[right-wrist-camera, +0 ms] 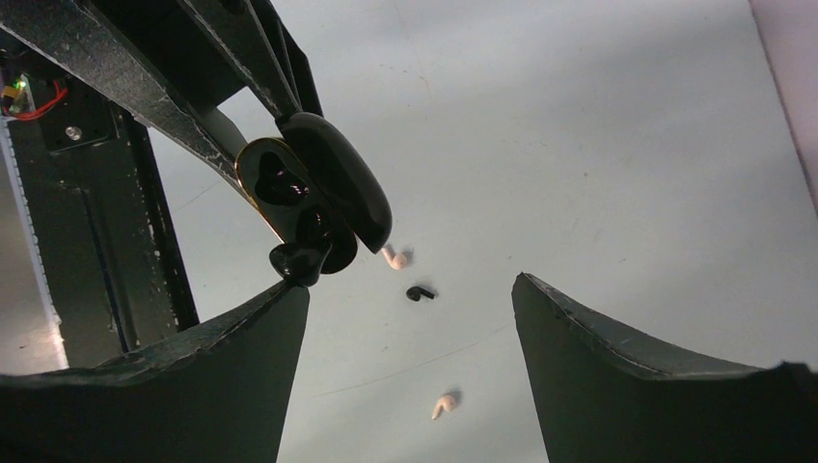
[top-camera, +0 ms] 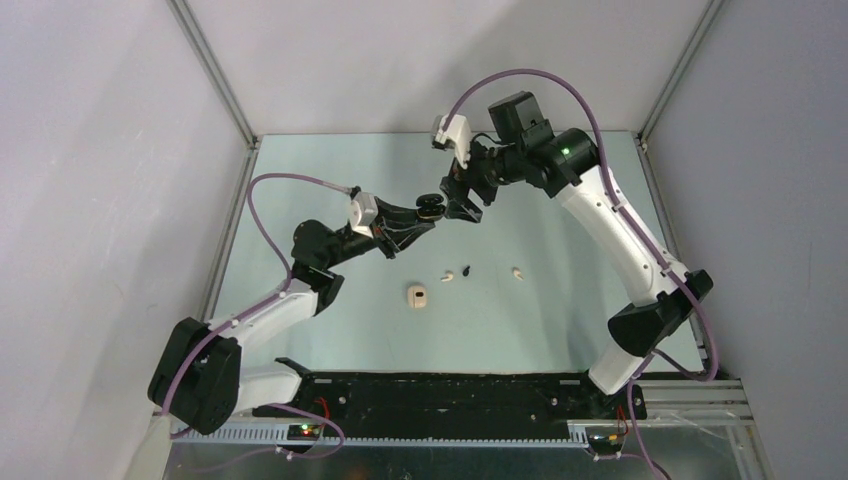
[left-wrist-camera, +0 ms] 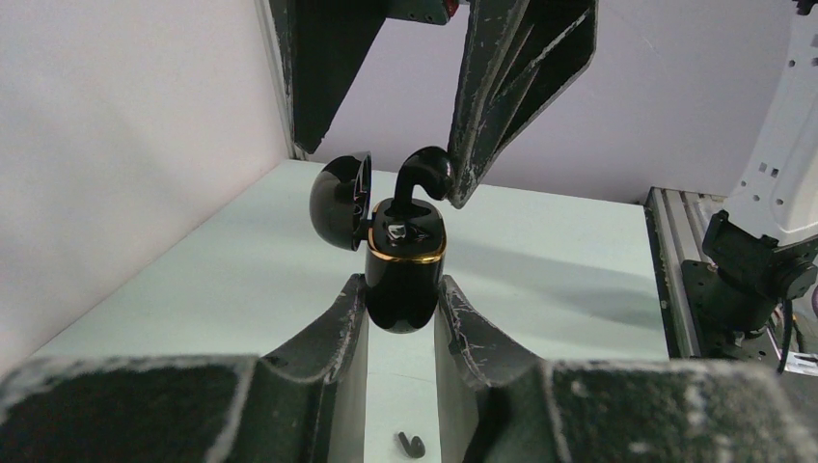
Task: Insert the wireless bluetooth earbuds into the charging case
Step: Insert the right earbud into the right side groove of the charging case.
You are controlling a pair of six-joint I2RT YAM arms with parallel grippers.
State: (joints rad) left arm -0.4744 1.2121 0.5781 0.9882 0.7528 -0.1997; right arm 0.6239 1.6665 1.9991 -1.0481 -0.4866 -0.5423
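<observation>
Charging case (left-wrist-camera: 405,256) gripped in narrowed left end effector (left-wrist-camera: 400,294).

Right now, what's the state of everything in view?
left gripper: shut on black case
right gripper: open, empty
black case: lid open, held above table
seated black earbud: partly in case, head sticking out
loose black earbud: lying on table
left cream earbud: lying on table
right cream earbud: lying on table
cream case: on table, lid state unclear
</observation>
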